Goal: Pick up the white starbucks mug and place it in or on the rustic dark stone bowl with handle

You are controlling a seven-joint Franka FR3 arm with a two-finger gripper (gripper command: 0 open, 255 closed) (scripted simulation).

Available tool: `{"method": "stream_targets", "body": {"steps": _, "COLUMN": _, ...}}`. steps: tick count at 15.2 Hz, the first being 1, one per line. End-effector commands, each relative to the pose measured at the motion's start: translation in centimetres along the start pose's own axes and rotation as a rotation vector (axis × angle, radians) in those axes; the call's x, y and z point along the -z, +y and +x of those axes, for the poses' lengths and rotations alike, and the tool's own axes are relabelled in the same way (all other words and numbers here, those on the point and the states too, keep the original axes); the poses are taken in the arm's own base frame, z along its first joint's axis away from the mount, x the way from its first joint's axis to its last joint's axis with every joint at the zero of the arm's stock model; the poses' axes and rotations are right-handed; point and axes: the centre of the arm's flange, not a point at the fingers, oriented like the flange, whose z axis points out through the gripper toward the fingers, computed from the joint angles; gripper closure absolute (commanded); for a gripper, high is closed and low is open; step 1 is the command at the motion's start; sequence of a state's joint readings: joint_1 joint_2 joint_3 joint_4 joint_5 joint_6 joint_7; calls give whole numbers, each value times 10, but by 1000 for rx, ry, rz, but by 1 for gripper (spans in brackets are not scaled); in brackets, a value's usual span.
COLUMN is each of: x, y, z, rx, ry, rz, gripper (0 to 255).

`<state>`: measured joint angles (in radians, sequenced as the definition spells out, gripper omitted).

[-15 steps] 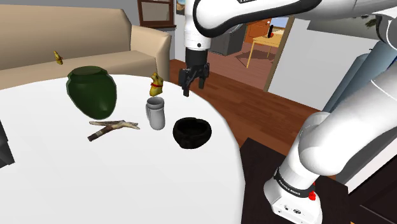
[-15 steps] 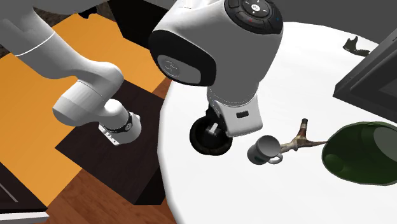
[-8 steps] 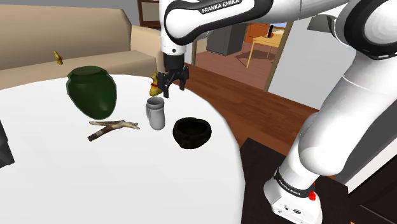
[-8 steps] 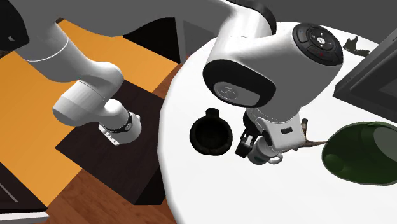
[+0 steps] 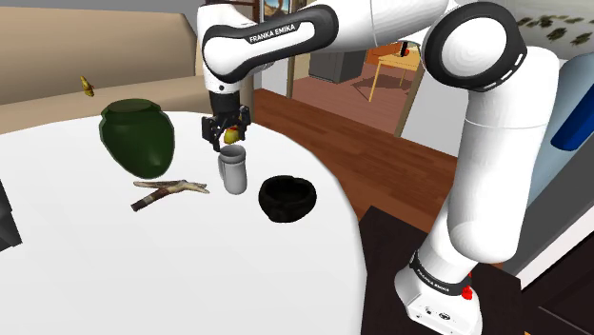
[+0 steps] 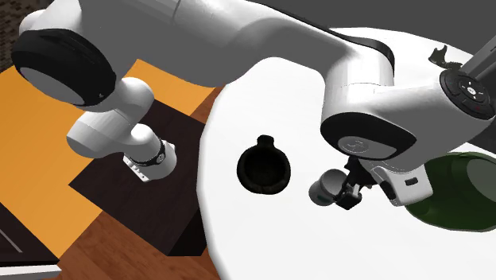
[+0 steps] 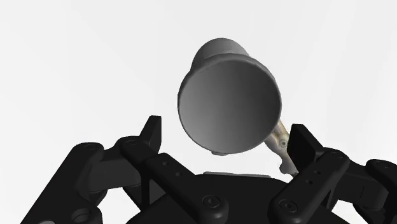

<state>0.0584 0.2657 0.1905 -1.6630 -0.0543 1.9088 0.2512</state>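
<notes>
The mug (image 5: 232,169) stood upright on the table (image 5: 190,271), a little in from the edge nearest the stand. The bowl (image 5: 287,198) sat just beside the mug, between it and that edge, apart from it. The stick (image 5: 168,189) lay on the mug's other side, and the green jar (image 5: 139,134) stood further in.

The gripper (image 5: 225,134) hovered just above the mug's mouth, released, its 2 fingers (image 7: 151,130) spread wide and touching nothing. From the wrist, the mug (image 7: 229,105) showed its open mouth roughly midway between them.

You were on the approach to the grasp, so nothing was lifted yet. To do it well, I judge you should have kept the fingers apart and come straight down, so the 2 pads passed either side of the body without knocking the rim. The handle seemed to face the stick, so you should have kept it out of the pads' line and closed only once well below the rim.

The arm rose from the stand, arched high over the table and turned down at the wrist, so the gripper (image 6: 350,193) pointed nearly straight at the table, with the bowl (image 6: 264,165) lying apart from it towards the stand.
</notes>
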Motion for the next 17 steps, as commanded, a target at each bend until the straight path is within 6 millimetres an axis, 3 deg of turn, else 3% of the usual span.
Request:
{"method": "stream_targets", "body": {"steps": 1, "x": -3, "y": -3, "z": 11, "rx": 2, "ry": 0, "rz": -2, "gripper": 0}}
{"method": "stream_targets", "body": {"steps": 8, "x": -43, "y": -3, "z": 11, "rx": 2, "ry": 0, "rz": -2, "gripper": 0}}
{"method": "stream_targets", "body": {"steps": 16, "x": -43, "y": -3, "z": 11, "rx": 2, "ry": 0, "rz": -2, "gripper": 0}}
{"method": "stream_targets", "body": {"steps": 17, "x": -43, "y": -3, "z": 11, "rx": 2, "ry": 0, "rz": -2, "gripper": 255}}
